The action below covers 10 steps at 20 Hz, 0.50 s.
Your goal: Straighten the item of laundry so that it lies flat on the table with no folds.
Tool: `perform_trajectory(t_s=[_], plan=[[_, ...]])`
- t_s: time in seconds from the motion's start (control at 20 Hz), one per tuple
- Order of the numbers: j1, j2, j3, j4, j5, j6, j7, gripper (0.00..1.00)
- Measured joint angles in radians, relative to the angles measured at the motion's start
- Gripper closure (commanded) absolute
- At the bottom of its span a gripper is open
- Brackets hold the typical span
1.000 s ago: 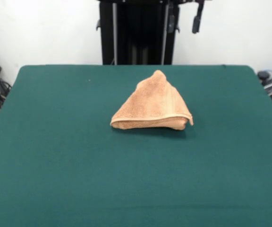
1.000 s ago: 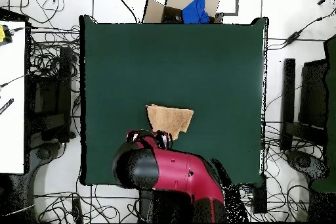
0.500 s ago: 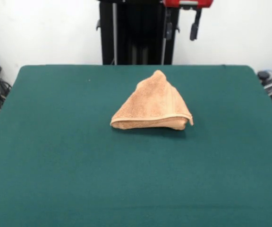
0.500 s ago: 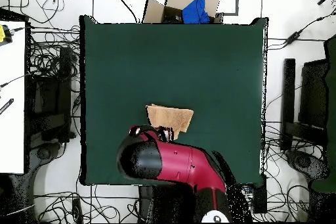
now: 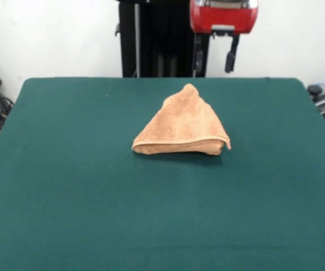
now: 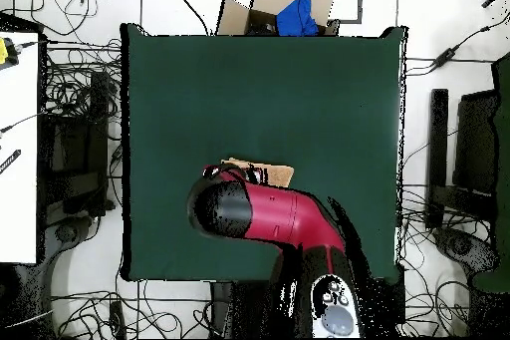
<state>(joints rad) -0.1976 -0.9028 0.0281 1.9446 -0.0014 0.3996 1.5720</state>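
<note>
One towel (image 5: 182, 125) lies on the one green table (image 5: 66, 186), a little toward the far side and near the middle from left to right. It is folded into a triangle, with its point toward the far edge and a rolled hem along its near edge. One gripper (image 5: 214, 55) hangs above the towel, clear of it, its two fingers (image 5: 229, 58) spread apart and holding nothing. From overhead, the red and black arm (image 6: 274, 216) covers most of the towel
</note>
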Motion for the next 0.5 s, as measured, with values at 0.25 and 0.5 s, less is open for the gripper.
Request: perform_trajectory(t_s=[0.25,0.5], plan=[[0.003,0.060,-0.001,-0.057,0.004,0.000,0.000,0.00],[0.015,0.098,-0.009,-0.096,0.016,0.000,0.000,0.00]])
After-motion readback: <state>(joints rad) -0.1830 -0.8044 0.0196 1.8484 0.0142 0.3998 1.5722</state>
